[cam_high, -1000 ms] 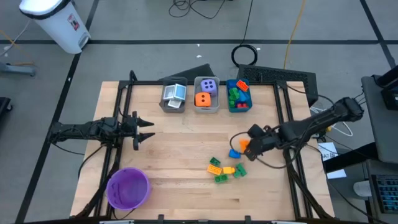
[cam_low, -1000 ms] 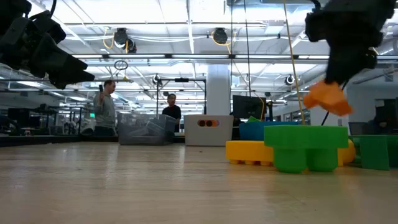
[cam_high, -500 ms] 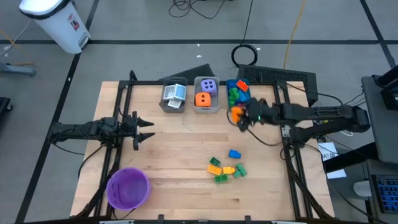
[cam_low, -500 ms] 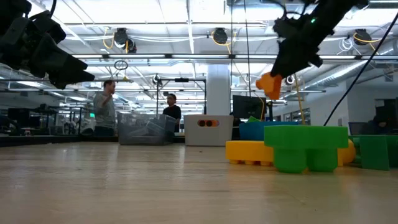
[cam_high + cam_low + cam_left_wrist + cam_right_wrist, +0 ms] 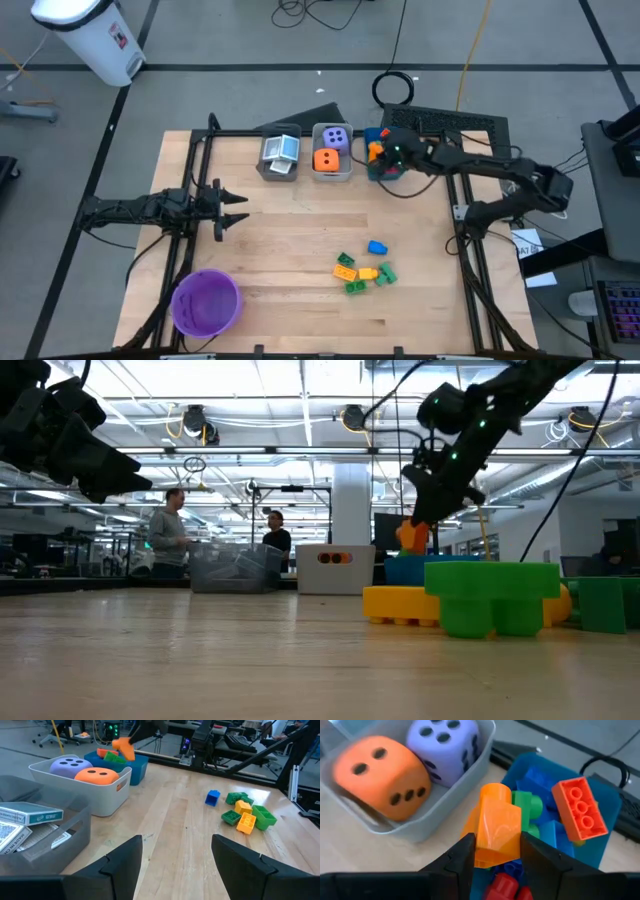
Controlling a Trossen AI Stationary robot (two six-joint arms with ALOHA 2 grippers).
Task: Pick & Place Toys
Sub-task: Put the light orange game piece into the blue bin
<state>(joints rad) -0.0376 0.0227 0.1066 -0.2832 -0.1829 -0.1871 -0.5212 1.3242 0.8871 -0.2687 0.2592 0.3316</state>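
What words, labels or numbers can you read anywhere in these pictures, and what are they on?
No text reads clearly.
White-and-teal card box in the grey rectangular bin: a line of print, too blurred to read.
White bucket on the floor: a dark label, too small to read.
Orange foam die: dots only, two on one face and three on another.
Purple foam die: dots only, no numerals.
Orange plastic brick in the right gripper: no marking.
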